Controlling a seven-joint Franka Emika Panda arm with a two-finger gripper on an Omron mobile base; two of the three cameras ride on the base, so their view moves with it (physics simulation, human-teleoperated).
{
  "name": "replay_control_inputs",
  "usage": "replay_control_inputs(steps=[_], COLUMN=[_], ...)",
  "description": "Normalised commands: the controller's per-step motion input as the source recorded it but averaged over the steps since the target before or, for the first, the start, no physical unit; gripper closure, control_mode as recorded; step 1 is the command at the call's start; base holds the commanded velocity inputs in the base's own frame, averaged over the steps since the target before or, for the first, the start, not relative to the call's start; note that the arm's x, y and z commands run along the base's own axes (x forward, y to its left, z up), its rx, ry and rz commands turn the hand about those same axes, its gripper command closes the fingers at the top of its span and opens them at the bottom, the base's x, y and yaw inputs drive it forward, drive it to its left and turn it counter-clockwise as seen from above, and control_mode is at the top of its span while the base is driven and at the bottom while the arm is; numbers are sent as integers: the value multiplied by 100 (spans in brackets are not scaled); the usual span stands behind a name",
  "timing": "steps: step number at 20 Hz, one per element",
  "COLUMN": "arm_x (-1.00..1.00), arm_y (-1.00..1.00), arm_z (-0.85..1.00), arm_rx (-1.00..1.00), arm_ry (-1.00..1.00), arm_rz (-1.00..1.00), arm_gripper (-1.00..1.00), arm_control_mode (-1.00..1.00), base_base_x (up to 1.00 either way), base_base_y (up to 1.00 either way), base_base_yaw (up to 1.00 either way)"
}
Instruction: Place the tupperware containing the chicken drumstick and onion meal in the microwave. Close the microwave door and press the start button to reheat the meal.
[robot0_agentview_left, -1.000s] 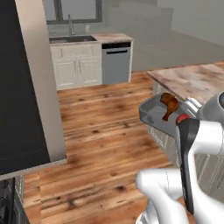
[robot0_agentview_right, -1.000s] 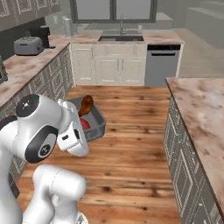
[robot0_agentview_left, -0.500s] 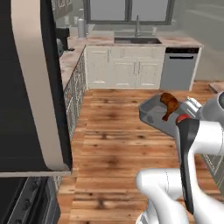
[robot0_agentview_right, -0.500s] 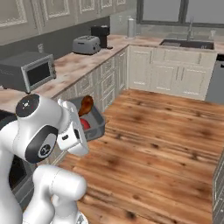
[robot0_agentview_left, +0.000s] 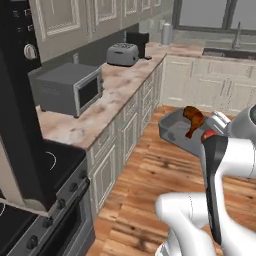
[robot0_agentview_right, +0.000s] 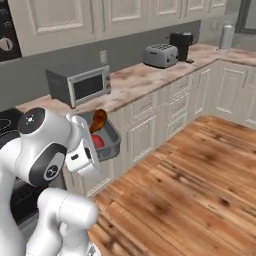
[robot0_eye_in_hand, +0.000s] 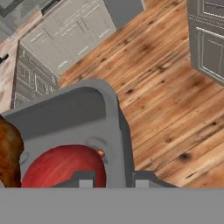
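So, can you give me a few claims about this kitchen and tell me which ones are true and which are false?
1. The tupperware is carried in the air above the wood floor. True.
2. The tupperware holds nothing. False: the chicken drumstick and the red onion sit in it.
3. The toaster oven stands on the counter with its door shut. True.
4. The toaster sits on the floor. False: it sits on the counter, farther along from the toaster oven.
5. The hand grips the tupperware at its rim. True: one fingertip is inside the wall, the other outside.
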Motion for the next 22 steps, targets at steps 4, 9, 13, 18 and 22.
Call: replay_control_inputs(steps=[4,9,13,18,22], arm_x=[0,0,0,0,0], arm_y=[0,0,0,0,0], arm_z=[0,0,0,0,0], arm_rx=[0,0,0,0,0], arm_ry=[0,0,0,0,0], arm_rz=[0,0,0,0,0], arm_gripper=[100,100,100,100,100], arm_control_mode=[100,100,100,100,100], base_base_x=[30,27,35,45,38], base_base_y=[0,0,0,-3,-18], base_base_yaw=[60,61,62,61,55])
